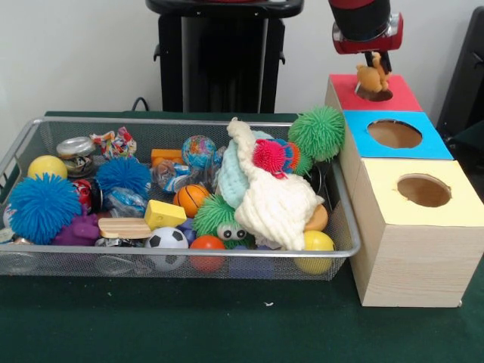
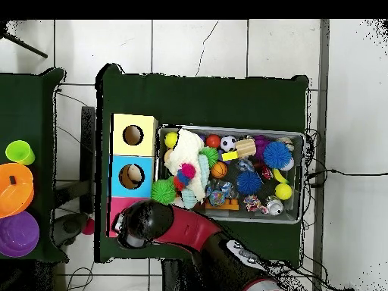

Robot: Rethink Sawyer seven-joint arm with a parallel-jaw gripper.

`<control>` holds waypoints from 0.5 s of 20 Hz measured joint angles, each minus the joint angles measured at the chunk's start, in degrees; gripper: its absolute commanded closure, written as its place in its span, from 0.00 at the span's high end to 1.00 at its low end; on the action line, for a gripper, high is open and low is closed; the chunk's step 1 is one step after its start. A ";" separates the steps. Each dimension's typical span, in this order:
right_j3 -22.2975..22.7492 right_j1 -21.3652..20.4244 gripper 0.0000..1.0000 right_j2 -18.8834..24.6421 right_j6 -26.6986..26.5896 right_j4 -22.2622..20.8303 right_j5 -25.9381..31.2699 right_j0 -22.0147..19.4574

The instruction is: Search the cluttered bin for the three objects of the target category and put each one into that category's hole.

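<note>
A wooden box holds three holes in a row: red (image 1: 393,94), blue (image 1: 393,134) and yellow (image 1: 423,190). My gripper (image 1: 375,63) hangs right over the red hole, shut on a small tan toy animal (image 1: 370,79) whose lower end reaches the hole's rim. In the overhead view the arm's head (image 2: 144,222) covers the red section (image 2: 116,208), so the gripper and toy are hidden there. The wire mesh bin (image 1: 344,227) beside the box is packed with toys: a green spiky ball (image 1: 318,132), a cream knitted piece (image 1: 274,198), a blue spiky ball (image 1: 41,206) and small sports balls.
The bin (image 2: 301,136) stands close against the box's side. A second table at the overhead view's left carries an orange bowl (image 2: 15,189), a purple bowl (image 2: 17,233) and a green cup (image 2: 20,151). Green cloth (image 1: 227,325) lies in front of the bin.
</note>
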 measured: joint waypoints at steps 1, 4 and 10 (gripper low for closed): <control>0.00 0.00 0.00 0.00 0.00 0.00 -0.28 0.00; 0.00 0.00 0.00 0.00 0.00 0.00 -0.46 0.01; 0.00 0.00 0.00 0.00 0.00 0.00 -0.46 0.01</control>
